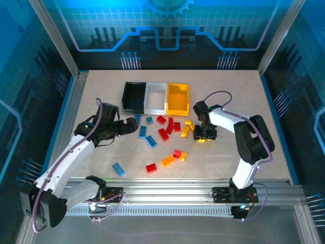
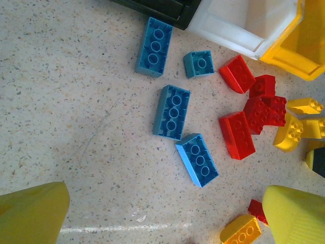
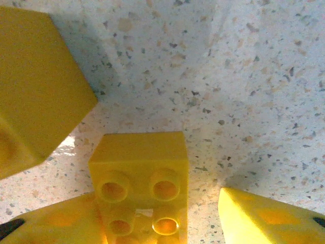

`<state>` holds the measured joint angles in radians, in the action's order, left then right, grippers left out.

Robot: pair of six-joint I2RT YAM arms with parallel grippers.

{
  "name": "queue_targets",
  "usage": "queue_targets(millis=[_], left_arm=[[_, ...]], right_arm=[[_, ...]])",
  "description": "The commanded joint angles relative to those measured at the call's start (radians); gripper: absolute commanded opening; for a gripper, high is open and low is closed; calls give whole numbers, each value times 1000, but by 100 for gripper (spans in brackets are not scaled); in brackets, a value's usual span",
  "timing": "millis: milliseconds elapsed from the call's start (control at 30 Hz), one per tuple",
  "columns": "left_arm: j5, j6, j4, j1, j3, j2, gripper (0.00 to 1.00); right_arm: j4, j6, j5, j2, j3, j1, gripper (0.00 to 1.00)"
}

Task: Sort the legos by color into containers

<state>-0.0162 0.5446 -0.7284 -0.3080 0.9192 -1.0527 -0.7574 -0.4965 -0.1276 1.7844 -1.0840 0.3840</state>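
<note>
The containers stand in a row at the back: black (image 1: 134,96), white (image 1: 156,97) and yellow (image 1: 177,98). Blue, red and yellow legos lie scattered in front of them. In the left wrist view several blue bricks (image 2: 172,112) lie left of a red cluster (image 2: 237,134) and yellow ones (image 2: 289,133). My left gripper (image 1: 127,127) hovers open above the bare table, nothing between its fingers (image 2: 30,213). My right gripper (image 1: 204,133) points down over a yellow brick (image 3: 139,173); the left finger touches it, and the right finger (image 3: 264,218) stands apart from it.
Nearer the front lie a blue brick (image 1: 119,169), a red one (image 1: 151,168), an orange one (image 1: 168,160) and another red (image 1: 176,153). A large blurred yellow shape (image 3: 35,86) sits close to the right gripper's left side. Metal frame rails edge the table.
</note>
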Motion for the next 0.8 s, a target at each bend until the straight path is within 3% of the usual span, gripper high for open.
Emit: queue_targets(millis=[0,233,533,767], left_arm=[[21,8,-11,-6,-18,22,99],[25,20,-6,-6,-44,38,99],[33,29,13,-5,-52,26,99],[67,41,49,-5,-25,-32,99]], right_arm=[[-3,-1,-9,-2,-14,-7,55],[-15,4,-13,0,-33,-1,38],[-82,11,-11,-136,-14,-35,29],[-97,11,165,-258,-102,-125,28]])
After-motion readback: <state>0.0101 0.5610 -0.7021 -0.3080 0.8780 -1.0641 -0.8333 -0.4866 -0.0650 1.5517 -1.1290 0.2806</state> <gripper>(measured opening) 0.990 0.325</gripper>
